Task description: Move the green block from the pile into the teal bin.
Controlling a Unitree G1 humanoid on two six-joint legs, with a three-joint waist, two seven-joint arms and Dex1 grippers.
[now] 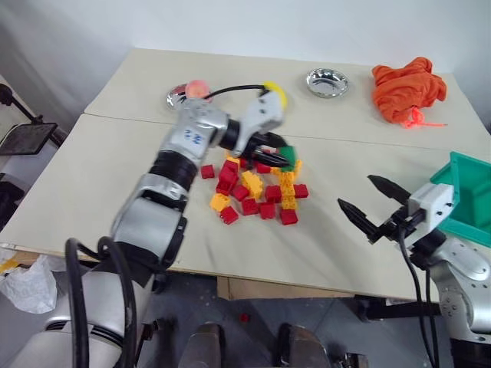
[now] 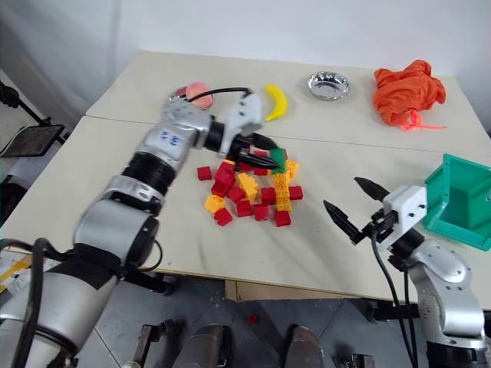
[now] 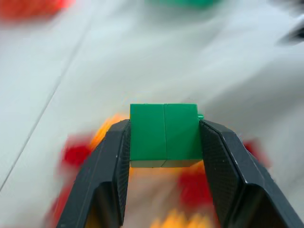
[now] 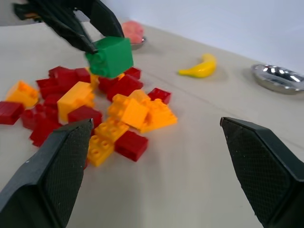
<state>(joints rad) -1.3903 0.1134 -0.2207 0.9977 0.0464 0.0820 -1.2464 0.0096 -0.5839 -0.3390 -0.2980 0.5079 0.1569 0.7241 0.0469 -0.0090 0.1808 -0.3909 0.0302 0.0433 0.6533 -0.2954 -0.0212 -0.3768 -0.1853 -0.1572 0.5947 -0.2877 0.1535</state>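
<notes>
Green block (image 3: 164,135) in left gripper (image 3: 164,142) (seemingly above pile (image 2: 253,192))

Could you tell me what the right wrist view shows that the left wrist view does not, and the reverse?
Right wrist view alone: the green block is lifted clear above the pile, with a yellow banana and a steel bowl on the table behind, and the right gripper open and empty. Left wrist view alone: both fingers of the left gripper press the block's opposite sides, squarely centred. Both share: the block in the left gripper's hold, with red and yellow bricks beneath it.
</notes>
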